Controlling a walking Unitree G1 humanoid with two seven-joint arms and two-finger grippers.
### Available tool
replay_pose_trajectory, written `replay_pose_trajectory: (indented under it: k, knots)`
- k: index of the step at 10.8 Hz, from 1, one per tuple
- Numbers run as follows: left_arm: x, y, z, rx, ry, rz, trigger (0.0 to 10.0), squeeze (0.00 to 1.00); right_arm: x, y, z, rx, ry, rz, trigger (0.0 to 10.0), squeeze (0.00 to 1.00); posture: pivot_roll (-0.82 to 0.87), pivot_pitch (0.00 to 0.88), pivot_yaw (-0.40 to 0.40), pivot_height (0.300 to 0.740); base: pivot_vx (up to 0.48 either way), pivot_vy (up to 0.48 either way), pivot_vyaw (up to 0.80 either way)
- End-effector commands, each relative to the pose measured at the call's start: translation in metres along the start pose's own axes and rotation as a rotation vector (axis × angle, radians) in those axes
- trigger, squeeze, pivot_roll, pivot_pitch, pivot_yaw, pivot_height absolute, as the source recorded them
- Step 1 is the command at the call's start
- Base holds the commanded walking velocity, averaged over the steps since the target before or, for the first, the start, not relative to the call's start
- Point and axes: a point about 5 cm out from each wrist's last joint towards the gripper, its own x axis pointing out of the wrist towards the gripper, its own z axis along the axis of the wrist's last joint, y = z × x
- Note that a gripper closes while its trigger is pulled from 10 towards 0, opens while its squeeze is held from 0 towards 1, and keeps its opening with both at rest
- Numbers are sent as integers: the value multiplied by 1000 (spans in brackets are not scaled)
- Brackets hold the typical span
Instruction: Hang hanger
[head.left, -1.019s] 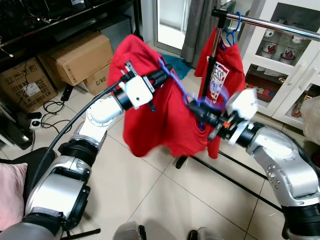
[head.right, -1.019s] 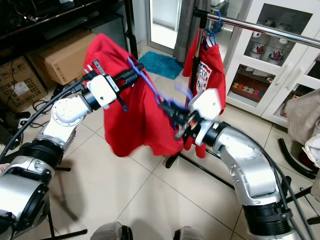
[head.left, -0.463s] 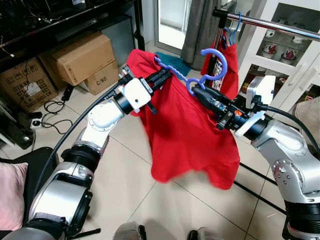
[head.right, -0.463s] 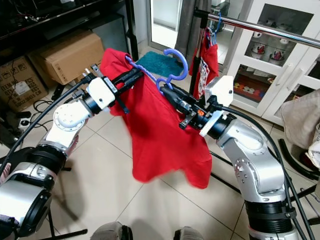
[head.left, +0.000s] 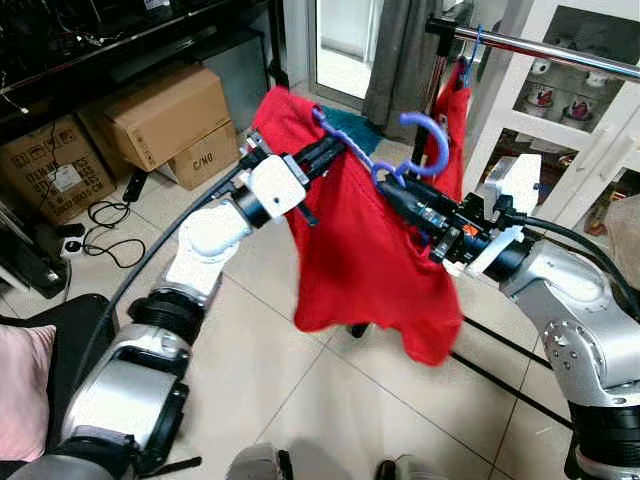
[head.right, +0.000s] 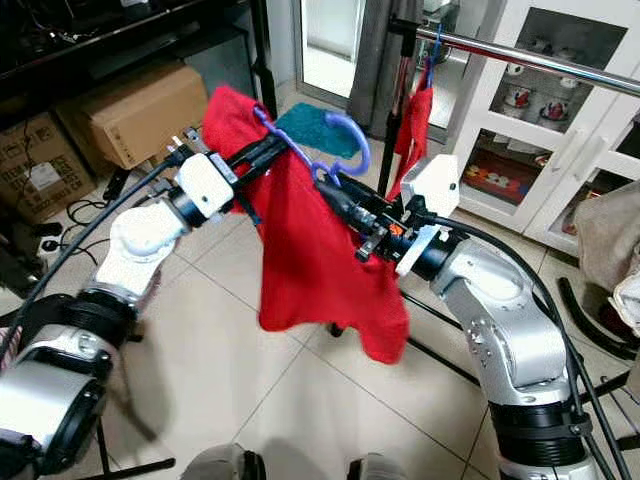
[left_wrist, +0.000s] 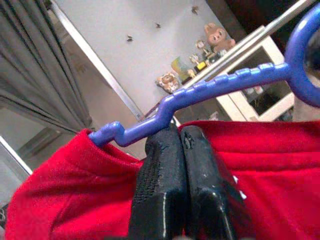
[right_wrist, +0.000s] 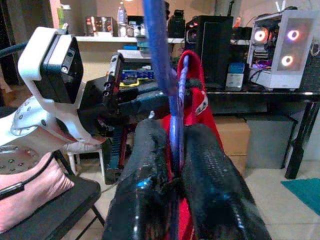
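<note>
Left eye view: at frame centre, the left gripper (head.left: 335, 148) is clamping a red shirt and the right gripper (head.left: 385, 188) the blue hanger (head.left: 425, 130) carrying it, below the rail (head.left: 560, 48) at upper right.

Left wrist view: fingers (left_wrist: 165, 180) are pinching the shirt just under the hanger's arm.

Right wrist view: fingers (right_wrist: 210, 180) are squeezing the hanger's neck.

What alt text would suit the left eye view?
The left pincer holds a red shirt and the right pincer the blue hanger carrying it in mid-air, below a metal clothes rail.
</note>
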Motion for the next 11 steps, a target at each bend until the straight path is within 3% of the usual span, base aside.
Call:
replay_pose_trajectory:
  k: [1,2,7,10,11]
  knots:
    - [8,9,10,32,-46,30,0,0,7,7,7,-23,-23,27,10000,910,-72,0,58,740,0,0,0]
    - [13,9,14,32,-65,39,0,0,11,13,4,21,-33,39,0,0,-72,0,58,740,0,0,0]
    - [16,8,15,37,-73,45,0,0,11,12,-2,53,-12,-4,0,0,-75,0,70,740,0,0,0]
    - [8,4,2,11,23,-36,0,0,7,5,-1,39,-6,-41,0,0,-71,0,65,740,0,0,0]
    - [-1,3,-9,-21,98,-81,0,0,0,2,-4,-76,78,-21,0,0,-71,0,64,740,0,0,0]
